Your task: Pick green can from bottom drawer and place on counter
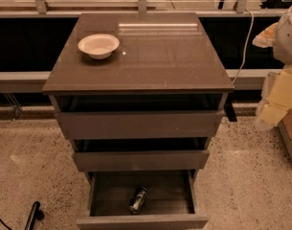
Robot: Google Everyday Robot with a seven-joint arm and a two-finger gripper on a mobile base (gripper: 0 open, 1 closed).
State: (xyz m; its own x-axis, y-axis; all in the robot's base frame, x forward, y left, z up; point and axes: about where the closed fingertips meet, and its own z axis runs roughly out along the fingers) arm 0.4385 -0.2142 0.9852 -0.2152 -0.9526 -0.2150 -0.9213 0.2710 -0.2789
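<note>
The green can (138, 199) lies on its side in the open bottom drawer (107, 198), near the middle of its dark floor and close to the front wall. The counter (155, 61) is the glossy brown top of the cabinet, above the three drawers. Only the bottom drawer is pulled out; the upper two are shut. My gripper is partly in view at the right edge, well away from the can.
A white bowl (98, 45) stands on the counter's back left. A white cable (246, 42) hangs behind the cabinet's right side. A black object with a cord (33, 215) lies on the speckled floor at the bottom left. Pale yellow shapes (279, 99) stand at the right.
</note>
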